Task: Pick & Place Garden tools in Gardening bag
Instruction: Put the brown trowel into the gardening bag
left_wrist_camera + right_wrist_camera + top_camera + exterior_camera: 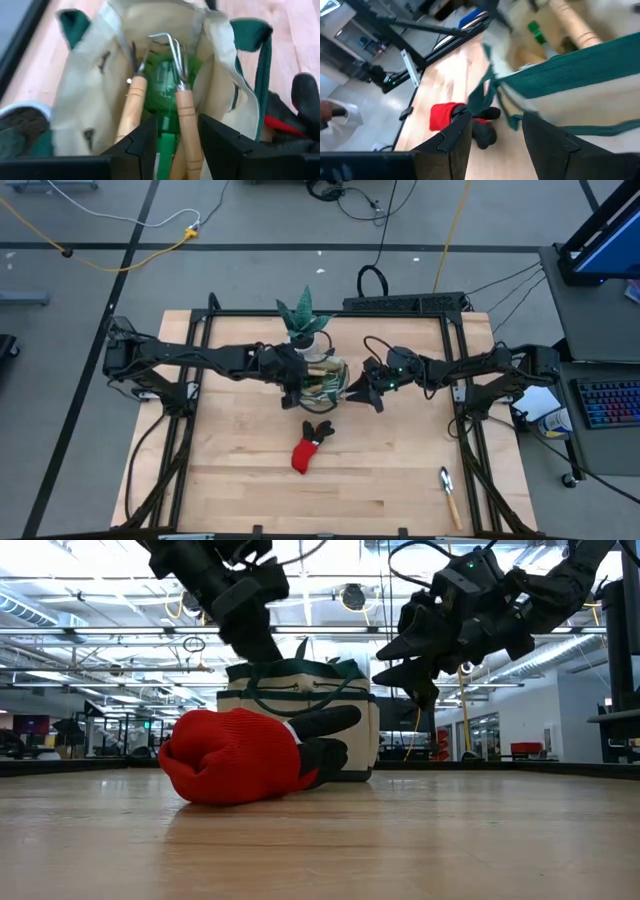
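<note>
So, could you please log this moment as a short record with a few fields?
Bag: gardening bag stands mid-table, beside the potted plant.
Inside bag: wooden-handled fork, a second wooden-handled tool, green spray bottle.
Still on table: red-and-black glove just in front of the bag; trowel near the front right corner.
Left end effector: over the bag mouth, open around the fork handle.
Right end effector: open at the bag's right side, holding nothing.

Beige bag (325,378) at centre holds a fork (179,80); red-black glove (311,445) lies below it; trowel (449,494) lower right
</note>
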